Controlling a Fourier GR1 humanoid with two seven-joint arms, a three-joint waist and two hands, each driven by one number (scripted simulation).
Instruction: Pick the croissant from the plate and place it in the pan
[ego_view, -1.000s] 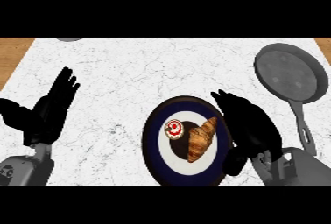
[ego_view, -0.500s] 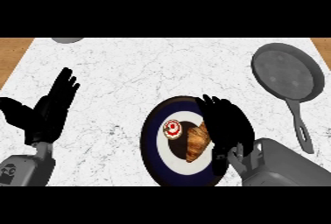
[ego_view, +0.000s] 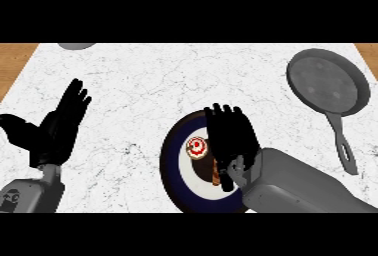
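Currently, R black hand (ego_view: 231, 140) lies palm-down over the round dark-blue plate with white ring around a dark centre (ego_view: 171, 165), fingers stretched toward the far side of the counter, covering most of the plate's right half. Its fingers look straight; whether thumb or fingertips touch anything beneath, can't tell. Grey R forearm (ego_view: 295, 187) enters from lower right, overlapping the plate's near-right rim.

Brown croissant (ego_view: 215, 176): mostly hidden under the hand; only a thin brown sliver shows below the palm, on the plate. Not lifted as far as visible.

Small round pastry w/ red-and-white top (ego_view: 197, 147) sits on the plate's white ring, just left of the hand, uncovered.

Grey round frying pan (ego_view: 327, 80) at upper right of the white marble countertop (ego_view: 148, 85), handle running toward the near edge; well apart from the plate, nothing in it.

L black hand (ego_view: 55, 130) at left edge, open, fingers up and relaxed, resting, holds nothing. Grey L forearm (ego_view: 29, 195) below it.

Grey rounded object (ego_view: 76, 45) partly cut off at top edge, can't ID. Wooden surface (ego_view: 16, 60) shows at top-left corner beyond the marble.
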